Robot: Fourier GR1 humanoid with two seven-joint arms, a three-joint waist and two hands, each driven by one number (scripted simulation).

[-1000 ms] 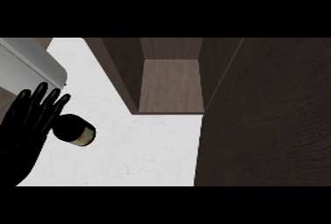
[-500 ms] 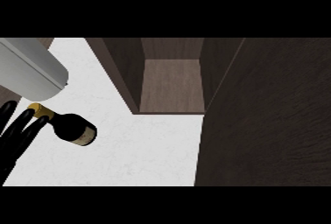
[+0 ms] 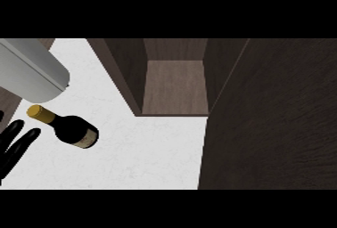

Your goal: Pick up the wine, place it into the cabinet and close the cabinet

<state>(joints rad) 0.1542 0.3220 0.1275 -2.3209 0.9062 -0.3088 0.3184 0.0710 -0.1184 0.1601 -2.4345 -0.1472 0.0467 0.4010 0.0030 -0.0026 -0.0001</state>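
Dark wine bottle (image 3: pixel 71 127) on the white counter (image 3: pixel 151 156), neck toward ten o'clock; the left hand (image 3: pixel 14 147), fingers straight and empty, lies at its eight o'clock. Open cabinet (image 3: pixel 174 87) at one o'clock.

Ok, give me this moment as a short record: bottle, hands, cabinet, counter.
bottle: wine bottle on the white counter, gold-capped neck toward the upper left, not held
left hand: black hand at the left edge, fingers straight, just left of the bottle, not around it
right hand: not in view
other: grey object at upper left
cabinet: cabinet open, inside bare; its door swung out at right
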